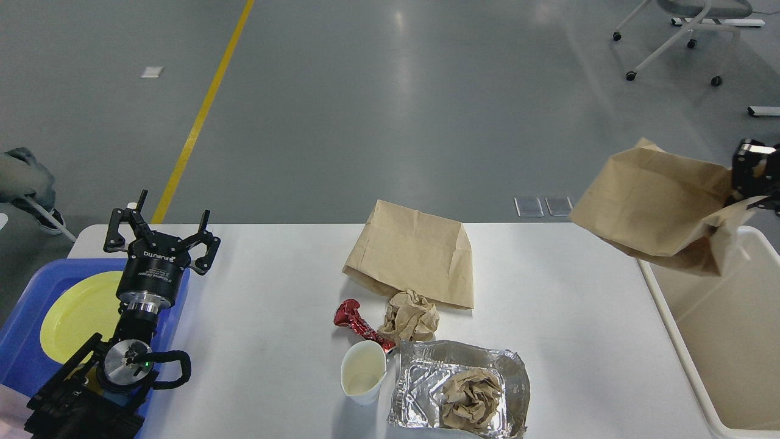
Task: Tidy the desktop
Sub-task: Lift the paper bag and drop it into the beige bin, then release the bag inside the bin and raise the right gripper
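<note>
While desktop (274,292) lies below, right end effector (746,180) raised

A single head view looks forward and steeply down from above the near edge of the desktop (274,292), taking in its full width at middling range, with grey floor (390,110) filling the upper half beyond.

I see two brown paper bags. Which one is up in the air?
The paper bag on the right, held by the right gripper above the cream bin. The other bag lies flat on the desktop.
</note>
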Motion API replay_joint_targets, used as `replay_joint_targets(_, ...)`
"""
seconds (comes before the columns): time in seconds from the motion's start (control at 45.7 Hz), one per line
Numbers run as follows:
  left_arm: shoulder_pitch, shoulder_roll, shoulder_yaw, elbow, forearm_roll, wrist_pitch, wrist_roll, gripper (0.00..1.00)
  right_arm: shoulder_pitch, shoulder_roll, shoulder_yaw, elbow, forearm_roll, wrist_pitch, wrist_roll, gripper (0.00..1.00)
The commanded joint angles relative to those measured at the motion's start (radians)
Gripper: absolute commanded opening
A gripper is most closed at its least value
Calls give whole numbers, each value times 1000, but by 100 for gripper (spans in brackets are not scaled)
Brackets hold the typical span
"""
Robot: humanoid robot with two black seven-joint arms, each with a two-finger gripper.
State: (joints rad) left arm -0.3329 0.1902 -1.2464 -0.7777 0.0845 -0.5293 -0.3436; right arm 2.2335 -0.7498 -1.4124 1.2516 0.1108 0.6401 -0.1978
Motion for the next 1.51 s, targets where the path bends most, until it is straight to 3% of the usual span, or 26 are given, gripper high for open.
replay_joint_targets(0.0, 0, 0, 1, 0, 0, 0, 0, 99, -223, -49, 27, -205, 0, -57, 0, 0)
replay_joint_targets(0.219, 0, 0, -1, 0, 0, 0, 0, 99, -688, -114, 334, -569, 1, -68, 0, 0)
replay_joint_targets(0.307, 0, 0, -1, 0, 0, 0, 0, 99, -886, -109, 498, -701, 1, -117, 1, 0)
replay_joint_targets(0.46, 0, 0, -1, 0, 0, 0, 0, 99, -1210, -16, 679, -863, 0, -324, 3, 0)
replay_joint_targets(0.744, 0, 0, -1, 0, 0, 0, 0, 99, -1548, 184, 730, -1020, 0, -707, 2, 0)
replay_joint_targets(1.007, 0, 0, -1, 0, 0, 0, 0, 99, -1689, 329, 733, -1124, 10, -792, 1, 0)
replay_joint_targets(1.489, 0, 0, -1, 0, 0, 0, 0, 99, -1690, 398, 768, -1121, 4, -792, 0, 0)
